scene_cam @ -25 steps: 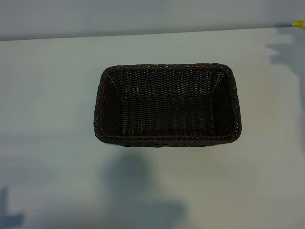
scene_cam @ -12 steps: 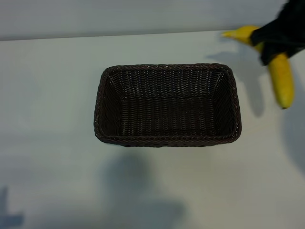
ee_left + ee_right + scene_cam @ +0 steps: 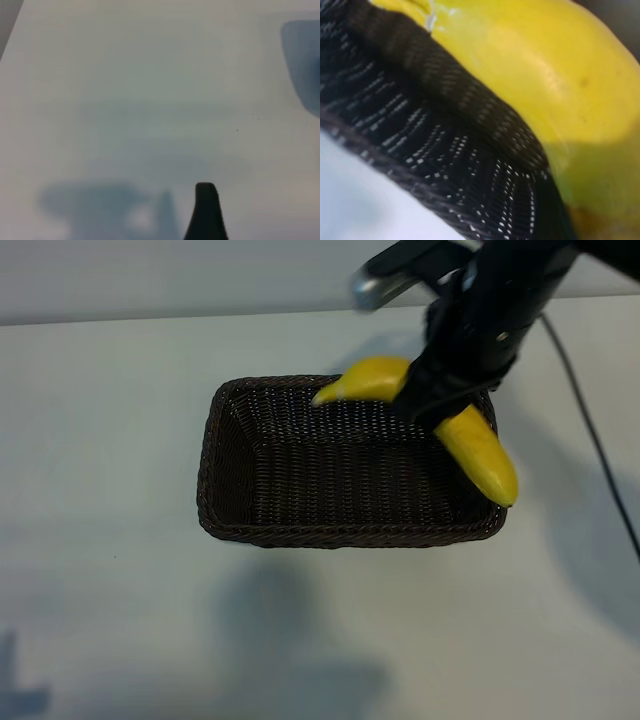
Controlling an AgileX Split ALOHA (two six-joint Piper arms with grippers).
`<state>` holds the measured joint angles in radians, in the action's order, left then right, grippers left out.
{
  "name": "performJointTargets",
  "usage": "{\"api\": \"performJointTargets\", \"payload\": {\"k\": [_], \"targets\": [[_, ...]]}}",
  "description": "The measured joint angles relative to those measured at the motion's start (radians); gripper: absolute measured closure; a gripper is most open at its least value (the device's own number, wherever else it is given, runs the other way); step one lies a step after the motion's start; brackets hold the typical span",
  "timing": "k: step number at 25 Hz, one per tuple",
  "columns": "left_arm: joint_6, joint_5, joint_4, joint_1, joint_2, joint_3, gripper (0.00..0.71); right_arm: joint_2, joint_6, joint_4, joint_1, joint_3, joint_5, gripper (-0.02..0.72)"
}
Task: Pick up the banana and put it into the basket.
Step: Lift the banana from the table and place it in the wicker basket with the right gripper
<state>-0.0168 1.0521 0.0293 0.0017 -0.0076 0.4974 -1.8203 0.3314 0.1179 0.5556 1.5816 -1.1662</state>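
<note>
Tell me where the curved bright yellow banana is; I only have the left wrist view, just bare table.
Observer: The right gripper holds the curved bright yellow banana, clamped around its middle.
Operator: Is it at the basket?
Observer: In the exterior view it hangs over the far right corner of the rectangular dark brown wicker basket.
Operator: Fully inside the rim?
Observer: No, its lower end overlaps the right rim in that view.
</note>
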Motion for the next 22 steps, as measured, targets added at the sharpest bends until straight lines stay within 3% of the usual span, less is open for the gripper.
{"api": "performJointTargets", "payload": {"k": [5, 6, 8, 11, 22], "targets": [[0.001, 0.000, 0.000, 0.000, 0.000, 0.000, 0.136, 0.000, 0.418, -0.010, 0.096, 0.000, 0.088, 0.279], [0.001, 0.000, 0.000, 0.000, 0.000, 0.000, 0.136, 0.000, 0.488, -0.010, 0.106, 0.000, 0.116, 0.279], [0.001, 0.000, 0.000, 0.000, 0.000, 0.000, 0.136, -0.001, 0.559, -0.010, 0.120, 0.000, 0.167, 0.279], [0.003, 0.000, 0.000, 0.000, 0.000, 0.000, 0.136, -0.014, 0.578, -0.010, 0.122, 0.000, 0.218, 0.279], [0.003, 0.000, 0.000, 0.000, 0.000, -0.001, 0.136, -0.179, 0.557, -0.017, 0.122, 0.000, 0.271, 0.279]]}}
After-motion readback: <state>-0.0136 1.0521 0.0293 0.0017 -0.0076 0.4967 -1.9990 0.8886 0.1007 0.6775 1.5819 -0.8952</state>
